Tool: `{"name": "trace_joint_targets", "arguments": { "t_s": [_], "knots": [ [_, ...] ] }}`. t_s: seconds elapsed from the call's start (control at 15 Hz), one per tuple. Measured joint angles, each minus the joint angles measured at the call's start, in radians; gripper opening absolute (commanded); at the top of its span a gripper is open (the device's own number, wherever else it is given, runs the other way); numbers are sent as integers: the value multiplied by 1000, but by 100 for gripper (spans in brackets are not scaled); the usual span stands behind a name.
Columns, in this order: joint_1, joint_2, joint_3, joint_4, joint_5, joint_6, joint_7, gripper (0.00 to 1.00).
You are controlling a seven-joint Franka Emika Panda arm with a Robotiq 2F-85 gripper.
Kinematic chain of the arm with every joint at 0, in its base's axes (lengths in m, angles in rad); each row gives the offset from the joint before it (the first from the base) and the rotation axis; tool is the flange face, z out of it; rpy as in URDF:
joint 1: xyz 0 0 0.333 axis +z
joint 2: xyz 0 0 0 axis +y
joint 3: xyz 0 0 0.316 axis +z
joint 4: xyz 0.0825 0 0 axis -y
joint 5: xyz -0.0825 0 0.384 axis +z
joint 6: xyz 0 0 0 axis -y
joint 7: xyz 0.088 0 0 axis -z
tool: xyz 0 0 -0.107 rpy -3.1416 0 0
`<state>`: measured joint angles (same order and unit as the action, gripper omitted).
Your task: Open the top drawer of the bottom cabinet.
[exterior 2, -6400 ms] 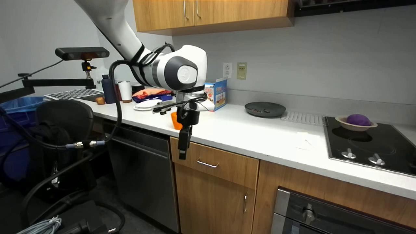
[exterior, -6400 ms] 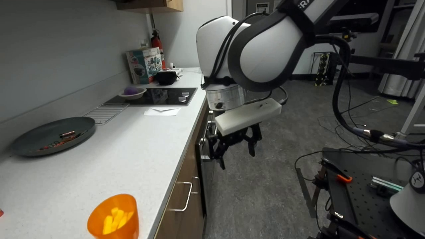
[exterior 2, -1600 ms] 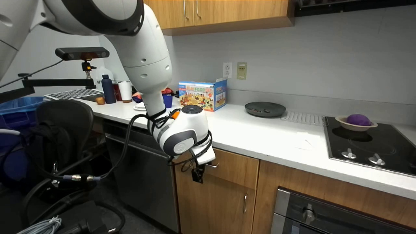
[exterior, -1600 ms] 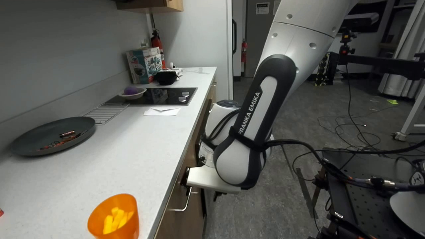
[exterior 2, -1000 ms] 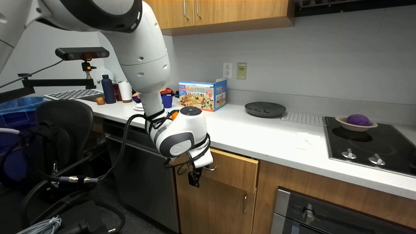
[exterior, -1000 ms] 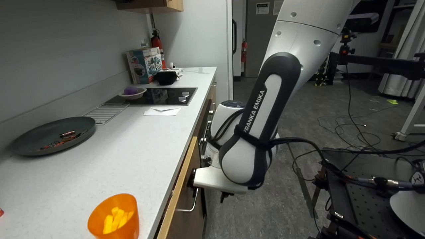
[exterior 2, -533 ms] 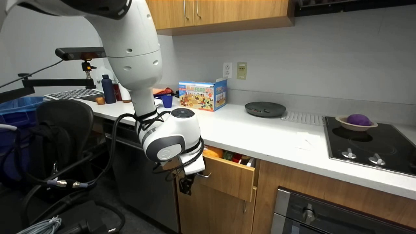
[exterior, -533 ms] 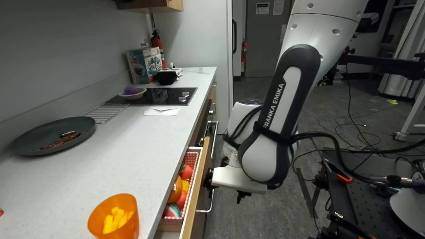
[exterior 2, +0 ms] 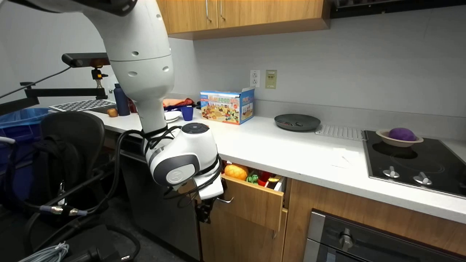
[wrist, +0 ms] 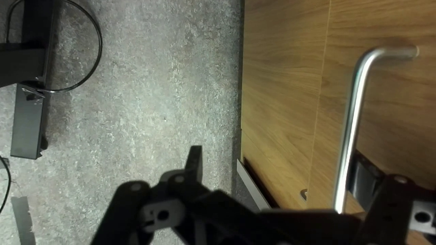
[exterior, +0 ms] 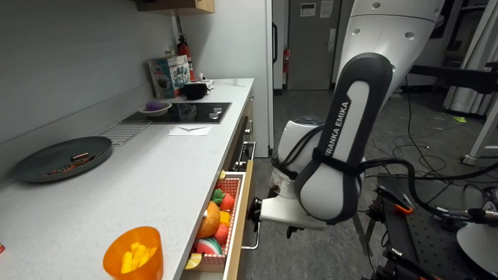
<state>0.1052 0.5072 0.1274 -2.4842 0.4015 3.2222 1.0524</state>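
Observation:
The top drawer (exterior 2: 251,202) of the bottom cabinet (exterior 2: 242,240) stands partly pulled out, its tan front away from the worktop edge in both exterior views. Toy food in a red-checked liner (exterior: 229,186) shows inside. Its silver bar handle (wrist: 351,129) also shows in an exterior view (exterior: 255,243). My gripper (wrist: 278,161) is at one end of the handle, with fingers spread wide. One finger is tucked between the bar and the drawer front; the other stands apart over the floor. The gripper is partly hidden by the arm in both exterior views.
On the white worktop (exterior: 167,175) stand an orange cup (exterior: 134,254) with yellow pieces, a dark pan (exterior: 64,159) and a wire rack (exterior: 125,132). A cooktop (exterior 2: 411,163) lies farther along. An oven (exterior 2: 349,240) and a dark appliance (exterior 2: 156,203) flank the cabinet.
The arm has come down from beside the counter to the handle, then moved back from the cabinet. The drawer, shut 1.6 s ago, has slid outward with it, baring the toy food.

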Motion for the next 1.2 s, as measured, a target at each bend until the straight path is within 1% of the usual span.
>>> {"name": "trace_joint_targets", "arguments": {
  "t_s": [0.13,0.2,0.27,0.4,0.47,0.53,0.67,0.93,1.07,1.2],
  "knots": [
    [43,-3,-39,-17,0,46,3,100],
    [63,-11,-72,-28,-2,75,-2,100],
    [79,-15,-86,-36,-1,85,-13,100],
    [112,-22,-114,-56,2,151,-17,100],
    [111,-25,-122,-63,3,187,-22,100],
    [94,-29,-118,-68,-1,217,-30,100],
    [28,-40,-70,-71,-27,260,-36,100],
    [-166,-58,88,-84,-168,273,-34,100],
    [-246,-60,146,-95,-251,245,-38,100],
    [-299,-62,177,-108,-298,196,-56,100]
  ]
}}
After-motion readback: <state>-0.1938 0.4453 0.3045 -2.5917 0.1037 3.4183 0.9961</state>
